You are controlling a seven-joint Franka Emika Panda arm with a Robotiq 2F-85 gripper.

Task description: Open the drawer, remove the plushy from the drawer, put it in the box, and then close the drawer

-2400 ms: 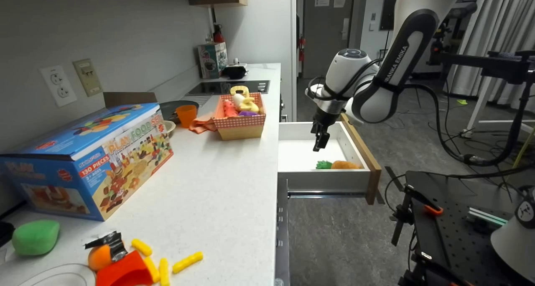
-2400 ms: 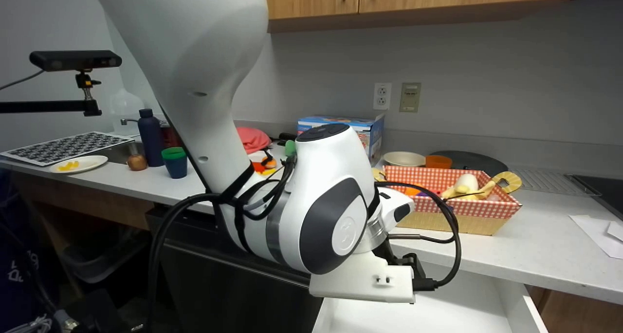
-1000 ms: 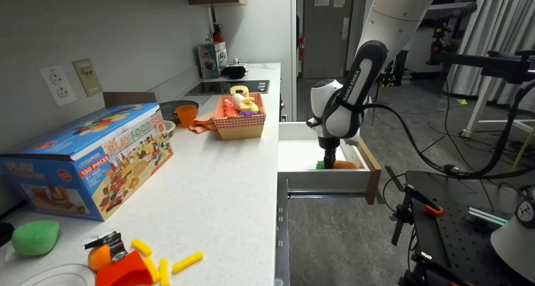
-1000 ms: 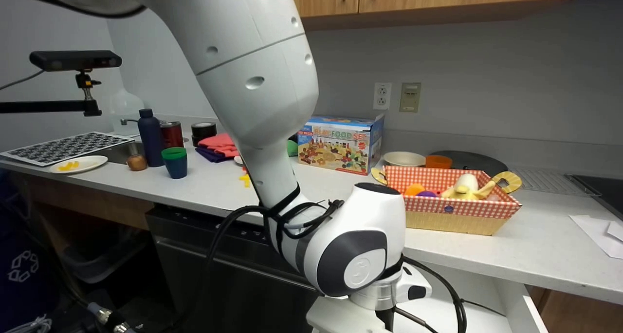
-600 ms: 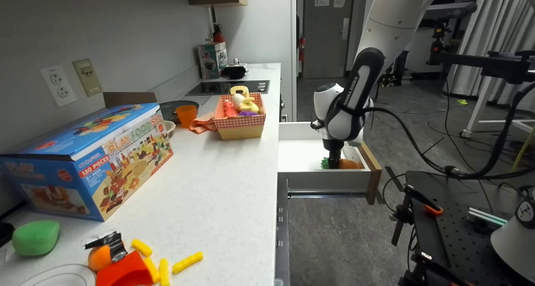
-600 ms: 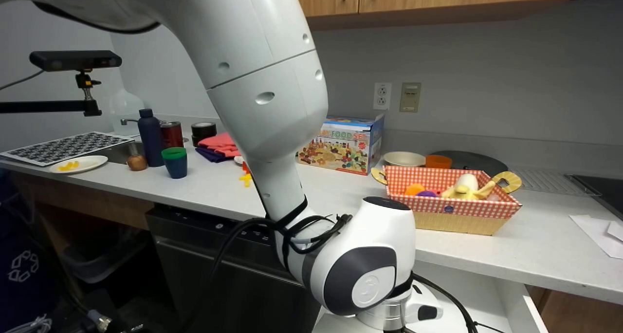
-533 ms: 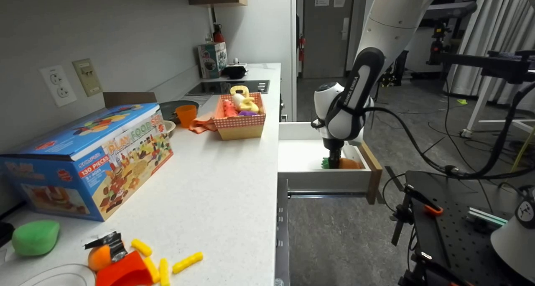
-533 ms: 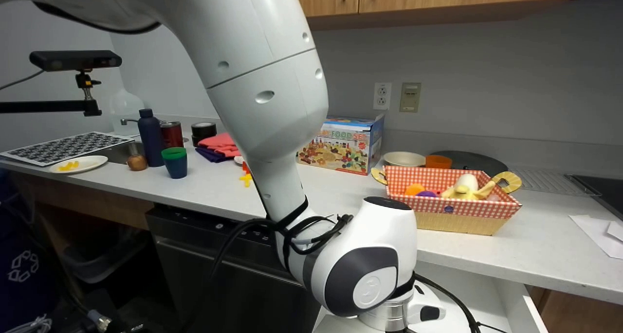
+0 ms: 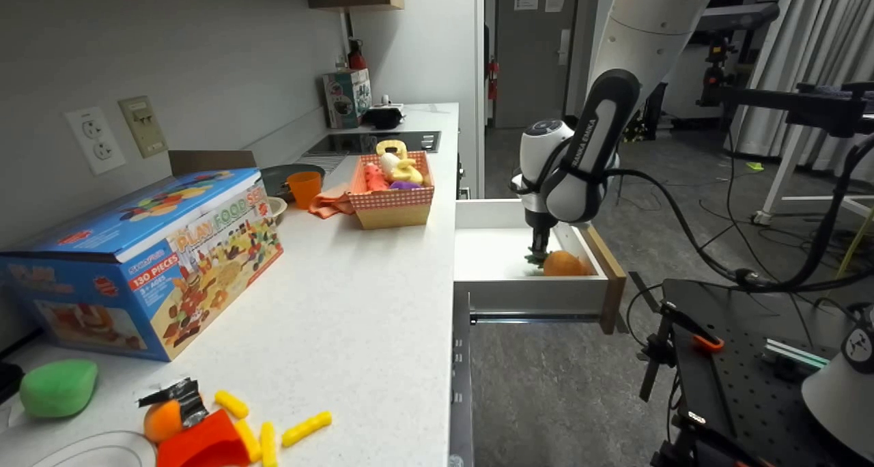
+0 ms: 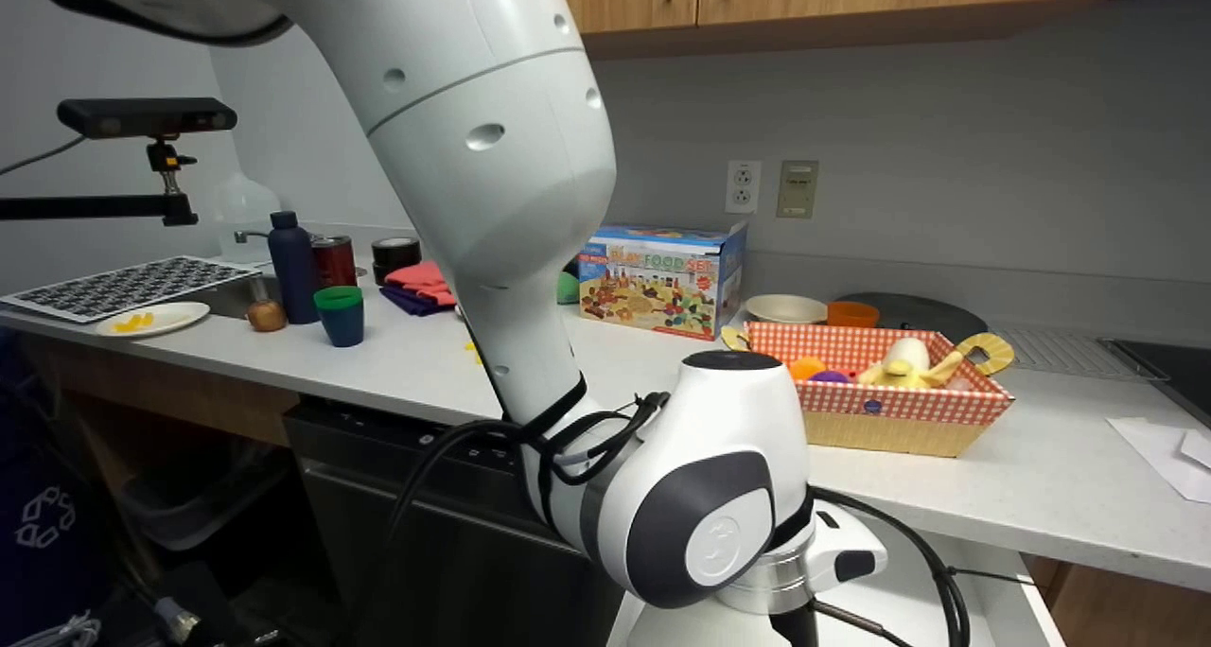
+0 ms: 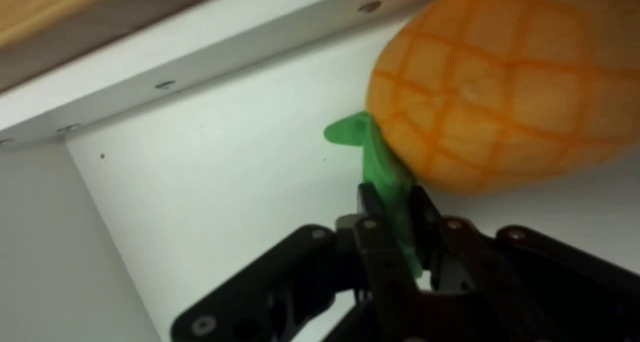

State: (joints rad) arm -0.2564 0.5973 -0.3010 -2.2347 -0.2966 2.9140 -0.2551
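One plushy (image 11: 500, 92) is being pinched.
Wrist view, lower centre: its green leaves (image 11: 377, 157) are being clamped by the gripper (image 11: 394, 196).

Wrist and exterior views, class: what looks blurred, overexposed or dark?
Wrist view: plushy and claw look blurred; in an exterior view, the drawer floor looks nearly overexposed; in an exterior view, the space under the counter looks dark at left.
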